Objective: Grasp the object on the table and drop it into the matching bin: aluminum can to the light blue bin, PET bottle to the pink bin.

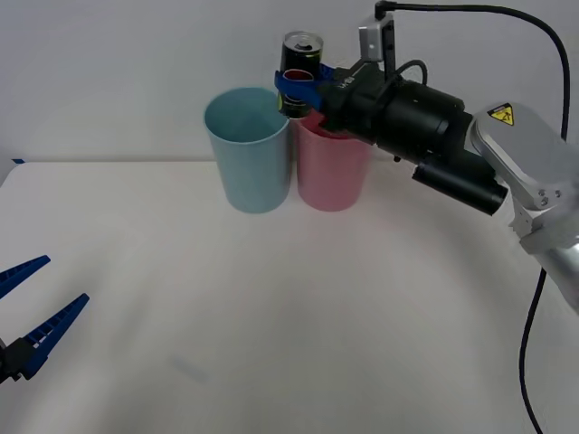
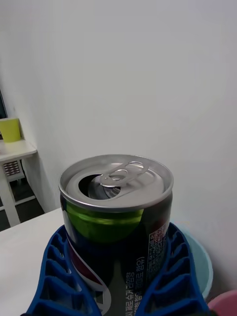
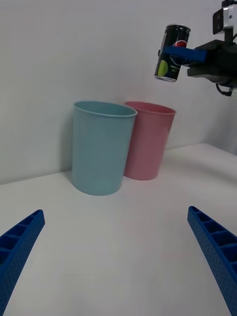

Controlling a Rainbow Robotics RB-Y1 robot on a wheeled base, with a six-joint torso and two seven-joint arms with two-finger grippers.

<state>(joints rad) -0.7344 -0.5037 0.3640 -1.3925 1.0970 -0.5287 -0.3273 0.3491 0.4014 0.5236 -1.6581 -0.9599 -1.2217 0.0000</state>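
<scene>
Fingers: blue ribbed fingers (image 2: 59, 266) of the right gripper (image 1: 298, 86) pinch the small dark green-black aluminum can (image 1: 300, 63) with the silver pull-tab top and red-and-white label, one on each side of its body.
Can position: held in the air above the bins, a little tilted; in the front view it sits over the gap where the two rims meet, and in the left wrist view it hangs nearer the pink one.
Light blue bin: the tall light blue tapering plastic cup (image 1: 250, 149) stands upright on the broad white table (image 1: 298, 307), its rim touching or nearly touching its neighbour.
Pink bin: the tall pink plastic cup of the same shape (image 1: 333, 172) stands just beside it, under the right arm's wrist.
Left gripper: the left gripper (image 1: 27, 312) rests low by the table's near left edge with its fingers spread and nothing between them.
Risk, wrong bin: if the can is let go from here, I judge it could fall into the pink cup or strike the shared rims and bounce out.
Risk, cause: the can looks not yet centred over the light blue opening.
Risk, knock: the wrist hangs close over the pink rim, so a low sideways move could tip that cup.
</scene>
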